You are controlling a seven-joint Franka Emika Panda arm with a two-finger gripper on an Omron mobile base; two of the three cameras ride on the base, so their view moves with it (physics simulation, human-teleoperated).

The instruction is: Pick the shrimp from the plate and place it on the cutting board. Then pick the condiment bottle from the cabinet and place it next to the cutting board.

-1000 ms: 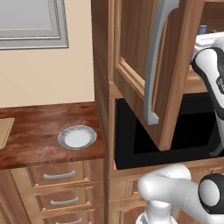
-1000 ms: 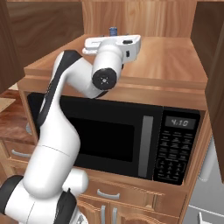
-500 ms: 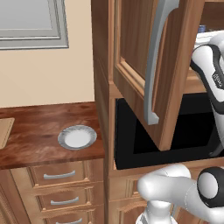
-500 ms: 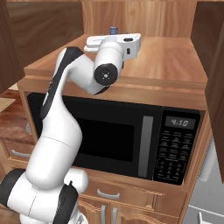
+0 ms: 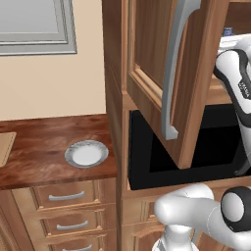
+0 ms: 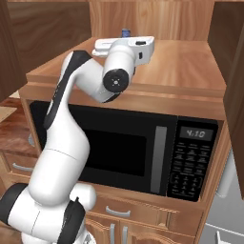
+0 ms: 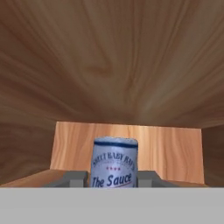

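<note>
The condiment bottle (image 7: 114, 162) stands upright on the cabinet (image 7: 131, 74) shelf, at 6 o'clock in the hand view. The gripper (image 7: 113, 178) pinches it, one finger touching each side. Below sits a microwave (image 6: 143, 152).

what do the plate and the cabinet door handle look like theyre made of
Plate: looks ceramic, with a glossy white centre and grey-silver rim; could be metal-edged. Cabinet door handle: looks like brushed metal, a smooth silver-grey curved bar with a soft sheen.
</note>
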